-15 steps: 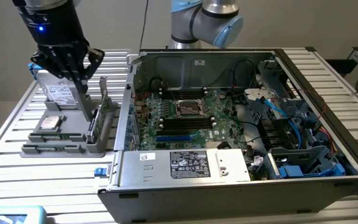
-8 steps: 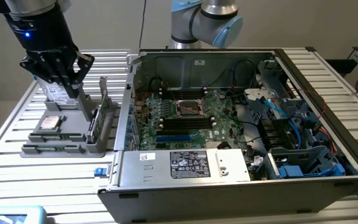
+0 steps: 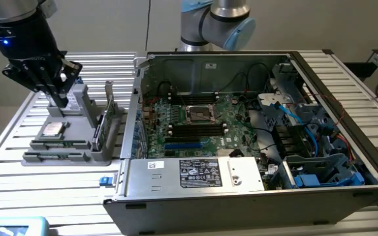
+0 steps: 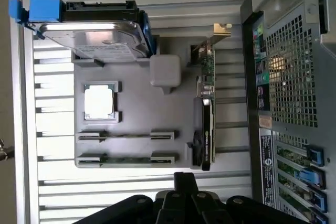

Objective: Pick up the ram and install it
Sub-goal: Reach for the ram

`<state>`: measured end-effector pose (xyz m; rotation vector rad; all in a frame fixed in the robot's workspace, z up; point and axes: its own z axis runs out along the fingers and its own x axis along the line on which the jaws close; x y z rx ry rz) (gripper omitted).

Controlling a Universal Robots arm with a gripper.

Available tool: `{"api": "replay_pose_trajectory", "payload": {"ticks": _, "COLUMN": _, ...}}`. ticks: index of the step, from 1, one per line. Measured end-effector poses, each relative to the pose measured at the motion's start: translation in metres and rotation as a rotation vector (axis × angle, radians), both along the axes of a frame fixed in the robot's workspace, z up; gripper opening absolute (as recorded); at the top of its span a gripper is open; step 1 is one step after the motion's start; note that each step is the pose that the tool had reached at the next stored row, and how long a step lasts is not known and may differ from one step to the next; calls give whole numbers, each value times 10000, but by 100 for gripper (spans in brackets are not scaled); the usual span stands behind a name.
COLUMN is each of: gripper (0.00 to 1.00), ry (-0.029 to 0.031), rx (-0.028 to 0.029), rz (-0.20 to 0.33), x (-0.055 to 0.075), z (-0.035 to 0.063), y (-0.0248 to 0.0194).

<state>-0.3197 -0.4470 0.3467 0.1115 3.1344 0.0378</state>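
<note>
The tool [image 3: 58,103] is hanging clenched, gripping nothing, in the upper left of the exterior view, over the gray holder [image 3: 90,160] and in front of the hard drive [image 3: 78,97]. The ram [image 3: 53,157] is sitting on edge in the holder's front slot, at the lower left of that view, apart from the tool. A second thin stick [image 3: 60,144] is resting in the slot just behind it, with the processor chip [image 3: 51,130] behind that. The holder is standing on the slatted counter [image 3: 18,187], beside the open computer case [image 3: 241,201] on the exterior view's right. In the wrist view, the tool [image 4: 185,178] is showing shut tips beyond the holder [image 4: 136,108] on the ram [image 4: 128,158] side.
</note>
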Motion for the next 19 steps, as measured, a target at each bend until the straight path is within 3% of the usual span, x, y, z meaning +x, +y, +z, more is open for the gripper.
{"api": "replay_pose_trajectory", "payload": {"ticks": 3, "gripper": 11, "ry": -1, "rx": -14, "rz": 0, "x": -135, "z": -17, "y": 0}}
{"api": "replay_pose_trajectory", "payload": {"ticks": 7, "gripper": 11, "ry": 0, "rx": -94, "rz": -1, "x": -308, "z": -29, "y": 0}}
{"api": "replay_pose_trajectory", "payload": {"ticks": 10, "gripper": 11, "ry": -1, "rx": -240, "rz": 0, "x": -404, "z": -37, "y": 0}}
{"api": "replay_pose_trajectory", "payload": {"ticks": 14, "gripper": 11, "ry": -2, "rx": -525, "rz": 0, "x": -482, "z": -51, "y": 11}}
{"api": "replay_pose_trajectory", "payload": {"ticks": 19, "gripper": 11, "ry": -5, "rx": -744, "rz": 1, "x": -588, "z": -70, "y": 46}}
